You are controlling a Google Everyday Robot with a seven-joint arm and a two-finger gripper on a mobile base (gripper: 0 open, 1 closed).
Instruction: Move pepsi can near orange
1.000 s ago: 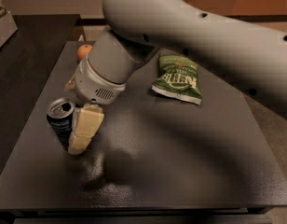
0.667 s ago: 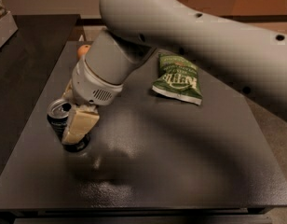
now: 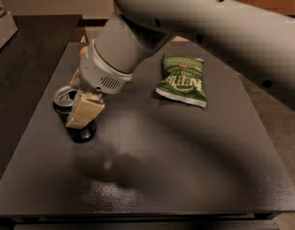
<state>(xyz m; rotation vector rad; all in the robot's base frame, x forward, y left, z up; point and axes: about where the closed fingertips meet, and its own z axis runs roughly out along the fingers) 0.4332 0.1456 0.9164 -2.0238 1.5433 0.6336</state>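
Note:
The pepsi can (image 3: 64, 101), dark with a silver top, leans with its top to the left at the left side of the dark table (image 3: 186, 176). My gripper (image 3: 72, 117) is shut on it. One cream finger (image 3: 86, 110) lies across the can's front and the other is hidden behind it. The orange (image 3: 82, 51) is mostly hidden behind my arm, and only a small orange sliver shows at the table's far left, beyond the can.
A green crisp bag (image 3: 182, 79) lies flat at the far middle of the table. My large grey arm (image 3: 195, 18) spans the upper view. The table's left edge runs close to the can, with a lower dark surface (image 3: 23, 56) beyond it.
The gripper has closed around the can. Can and gripper have shifted a little away from the front edge, toward the far side.

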